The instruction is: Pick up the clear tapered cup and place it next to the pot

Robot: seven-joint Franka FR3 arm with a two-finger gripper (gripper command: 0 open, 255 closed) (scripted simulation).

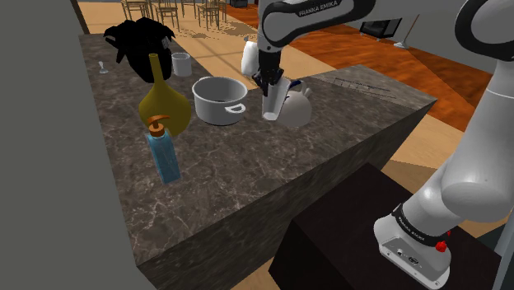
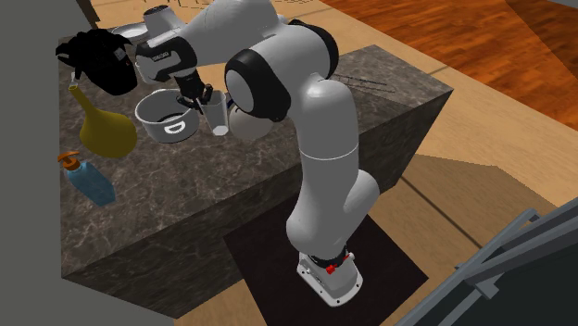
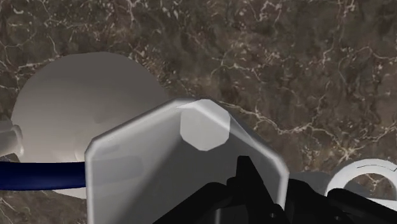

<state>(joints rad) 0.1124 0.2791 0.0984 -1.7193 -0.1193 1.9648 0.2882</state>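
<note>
Your jaws are closed on the wall of the cup, gripping at its rim. It hangs between pot and white kettle, near both, over the surface; whether it touches, you can't tell.

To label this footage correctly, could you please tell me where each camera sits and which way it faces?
Shoulder view: beside and slightly behind the stand, looking down over the marbled counter; the arm reaches to the gripper clasping the cup.
Second exterior view: higher and farther back on the stand's side, looking down at the counter; the whole arm shows, base included.
Wrist view: on the hand, looking down into the cup; the black fingers show.
Shared: both exterior views show the pot and the yellow vase.
</note>
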